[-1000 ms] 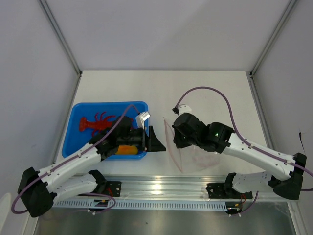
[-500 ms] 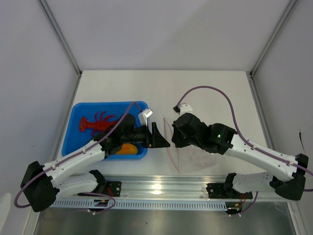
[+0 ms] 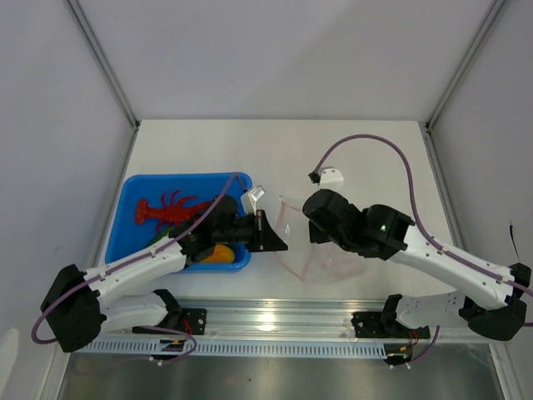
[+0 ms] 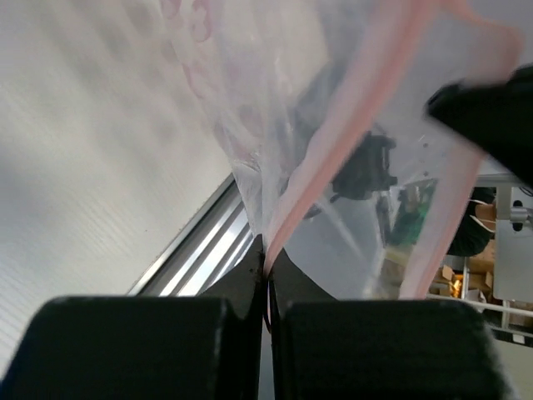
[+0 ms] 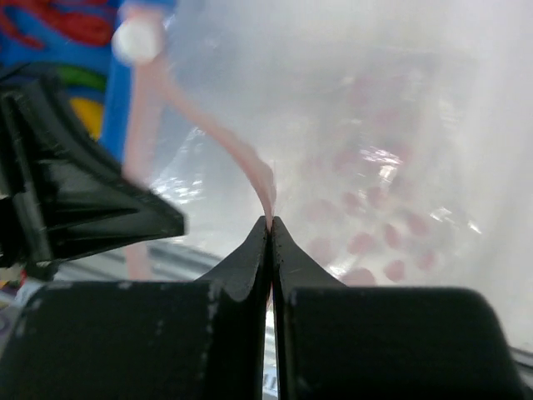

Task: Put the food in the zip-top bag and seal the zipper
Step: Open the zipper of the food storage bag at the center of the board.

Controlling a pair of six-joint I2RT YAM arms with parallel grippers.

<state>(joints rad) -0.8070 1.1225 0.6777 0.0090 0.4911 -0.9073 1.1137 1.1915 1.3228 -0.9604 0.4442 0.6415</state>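
The clear zip-top bag [image 3: 321, 254] hangs between my two grippers, right of the blue tray. In the left wrist view my left gripper [image 4: 266, 254] is shut on the bag's pale pink zipper [image 4: 337, 137]. My right gripper [image 5: 269, 223] is shut on the other lip of that zipper [image 5: 241, 162]. From above, the left gripper [image 3: 281, 244] meets the bag's left edge and the right gripper [image 3: 311, 223] sits over its mouth. The food lies in the tray: a red lobster-like toy [image 3: 166, 210], a yellow-orange fruit [image 3: 218, 254] and a green piece [image 3: 158, 240] partly under my left arm.
The blue tray [image 3: 133, 187] stands at the left of the white table. A metal rail [image 3: 275, 317] runs along the near edge. Grey walls close in both sides. The right arm's purple cable [image 3: 375, 142] loops over the table behind the bag.
My left gripper moved right from the tray's edge to the bag's mouth and shut on the pink strip. The right arm shifted a little right, still holding the bag.
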